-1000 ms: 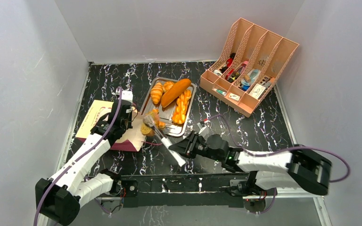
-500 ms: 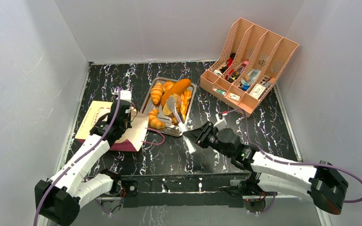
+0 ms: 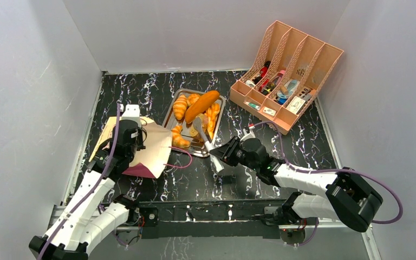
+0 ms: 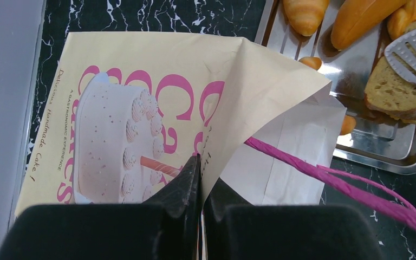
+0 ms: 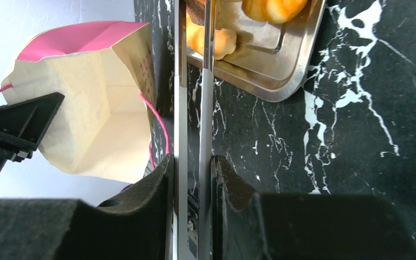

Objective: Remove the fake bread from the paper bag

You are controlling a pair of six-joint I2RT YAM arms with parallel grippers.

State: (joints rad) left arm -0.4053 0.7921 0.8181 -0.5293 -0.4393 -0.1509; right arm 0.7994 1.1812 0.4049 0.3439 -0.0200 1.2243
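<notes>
The paper bag (image 3: pixel 154 149) lies on its side at the left, mouth toward the tray; it also shows in the left wrist view (image 4: pixel 157 92) and the right wrist view (image 5: pixel 97 108). My left gripper (image 3: pixel 131 145) (image 4: pixel 200 168) is shut on the bag's upper edge. My right gripper (image 3: pixel 222 158) (image 5: pixel 192 162) is shut on metal tongs (image 3: pixel 201 136) (image 5: pixel 206 81). The tongs' slotted head (image 4: pixel 414 51) rests on a bread slice (image 4: pixel 395 95) in the steel tray (image 3: pixel 223 105). A baguette (image 3: pixel 201 105), a croissant (image 3: pixel 180 106), a braided loaf (image 3: pixel 212 118) and a small roll (image 3: pixel 179 141) lie in the tray.
A peach file rack (image 3: pixel 287 76) full of small items stands at the back right. The bag's pink cord handle (image 3: pixel 179 157) trails over the black marble tabletop beside the tray's near corner. Grey walls close the left, back and right sides.
My right gripper carried the slice in the tongs from the bag's mouth to the tray. My left gripper moved up, and the bag's top flap rose with it.
</notes>
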